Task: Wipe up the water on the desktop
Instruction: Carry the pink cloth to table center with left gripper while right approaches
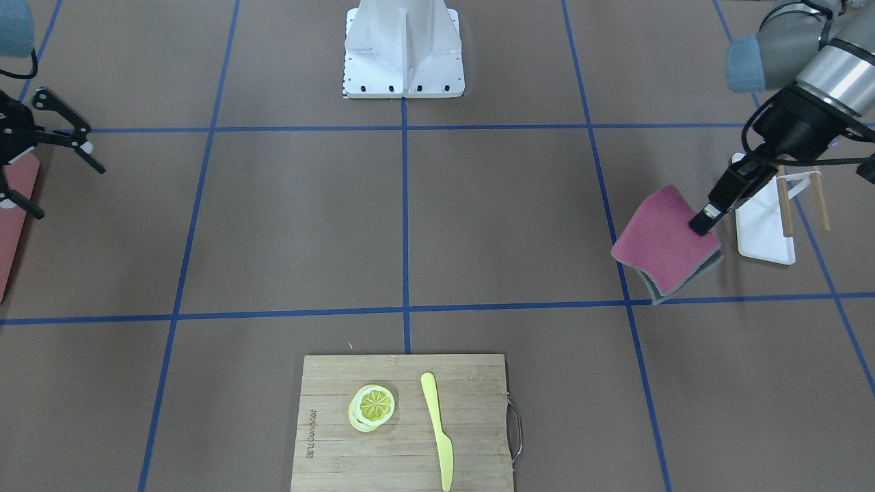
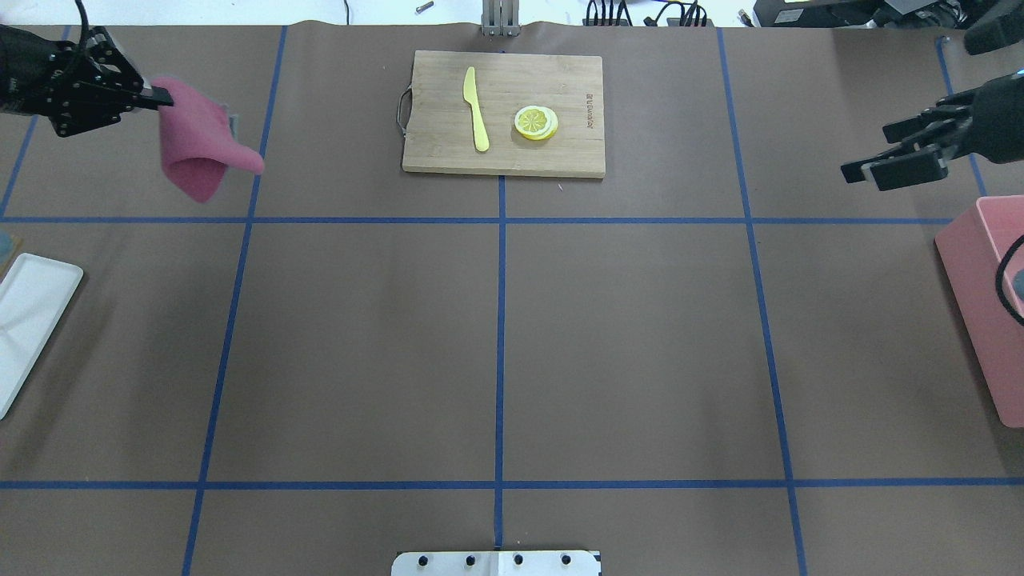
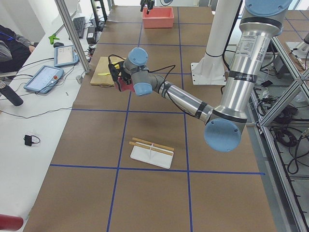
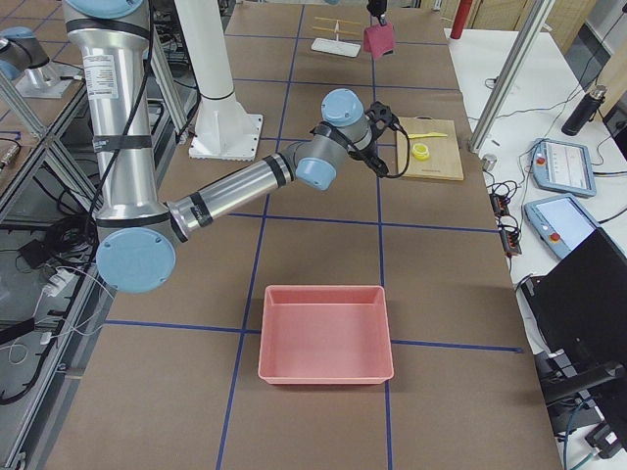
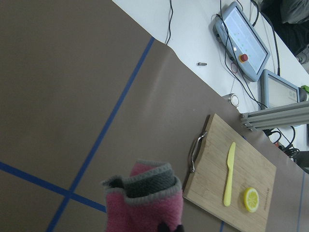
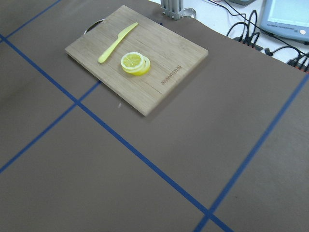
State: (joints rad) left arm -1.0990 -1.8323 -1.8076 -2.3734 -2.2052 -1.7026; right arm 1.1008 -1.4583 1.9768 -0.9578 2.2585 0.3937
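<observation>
Well, from the operators' side the nearest thing is the bamboo cutting board. It carries a yellow knife and a small stack of lemon slices, lying side by side and not touching. Farther in, at the end of the table on the robot's left, sits a white tray with two thin wooden sticks held up above it on a white post. At the opposite end is a pink bin, and only its own pink floor and walls show inside.

The brown desktop, ruled off by blue tape lines, spreads under all of this. The cloth is not lying on it. It hangs from the left gripper, whose fingertips are pinched tight on one edge. The pink face folds down and outward, and a grey backing peeks out at the lower edge (the wrist camera shows that grey lining plainly). It dangles just beside the white tray, on the side toward the table's middle, and over a blue tape line. From these angles it looks held up off the surface, though I cannot tell how close its lowest corner comes.

Across the table the right gripper hovers with its fingers spread wide and nothing between them. It is past the pink bin's corner on the cutting-board side and well apart from the cloth. Farthest back stands the white robot base, on the centre tape line.
</observation>
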